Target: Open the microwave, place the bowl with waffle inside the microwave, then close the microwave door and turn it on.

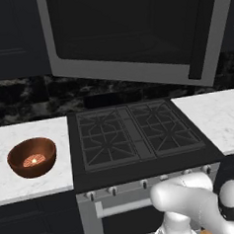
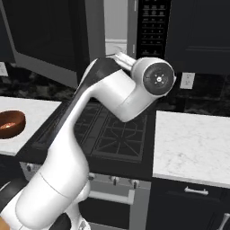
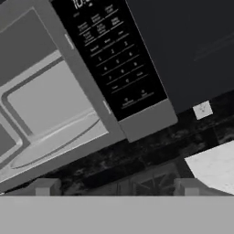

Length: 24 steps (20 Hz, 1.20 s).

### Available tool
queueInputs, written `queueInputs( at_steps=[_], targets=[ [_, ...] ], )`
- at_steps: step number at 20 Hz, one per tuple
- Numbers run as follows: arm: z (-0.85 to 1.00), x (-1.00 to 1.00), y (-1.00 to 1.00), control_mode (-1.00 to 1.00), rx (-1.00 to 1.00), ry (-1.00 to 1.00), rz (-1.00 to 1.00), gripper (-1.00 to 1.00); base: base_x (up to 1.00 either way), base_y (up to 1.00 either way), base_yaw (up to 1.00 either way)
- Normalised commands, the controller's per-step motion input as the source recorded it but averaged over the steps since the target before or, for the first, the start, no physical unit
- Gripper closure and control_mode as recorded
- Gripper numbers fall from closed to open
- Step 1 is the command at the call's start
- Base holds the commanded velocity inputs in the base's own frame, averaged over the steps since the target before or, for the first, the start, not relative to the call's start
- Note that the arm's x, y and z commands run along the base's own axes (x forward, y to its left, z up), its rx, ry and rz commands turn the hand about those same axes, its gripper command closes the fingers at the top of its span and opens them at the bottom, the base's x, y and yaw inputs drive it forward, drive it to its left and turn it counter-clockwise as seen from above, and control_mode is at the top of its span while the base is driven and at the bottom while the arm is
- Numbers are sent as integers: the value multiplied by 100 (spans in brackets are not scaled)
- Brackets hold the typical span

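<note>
Right, the gripper (image 3: 117, 191) gapes wide and empty below the microwave (image 3: 55, 105), whose open cavity lies ahead to its left, top cut off. The microwave door (image 1: 133, 33) hangs swung out; the bowl (image 1: 32, 157) with its waffle (image 1: 34, 160) sits far off on the counter (image 1: 29, 184).

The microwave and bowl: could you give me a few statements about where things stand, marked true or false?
1. The microwave door is swung open. True.
2. The bowl sits on the turntable. False: it rests on the white counter left of the stove.
3. The waffle lies inside the bowl. True.
4. The tool grips the bowl. False: the bowl sits alone on the counter, with nothing touching it.
5. The button panel is to the right of the microwave cavity. True.
</note>
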Motion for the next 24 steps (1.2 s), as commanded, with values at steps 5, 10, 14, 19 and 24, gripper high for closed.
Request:
queueInputs(
  at_steps=[5, 10, 14, 19, 24],
  targets=[
    [-10, 85, 4, -100, 26, 11, 0, -100, 0, 0, 0],
    [-28, 50, 0, -100, 37, 2, 6, -100, 0, 0, 0],
    [-28, 16, 14, -100, 31, 0, 7, -100, 0, 0, 0],
    [-20, 36, 0, -100, 23, 1, 18, -100, 0, 0, 0],
    [-16, 67, 25, -100, 23, 0, 17, -100, 0, 0, 0]
  ],
)
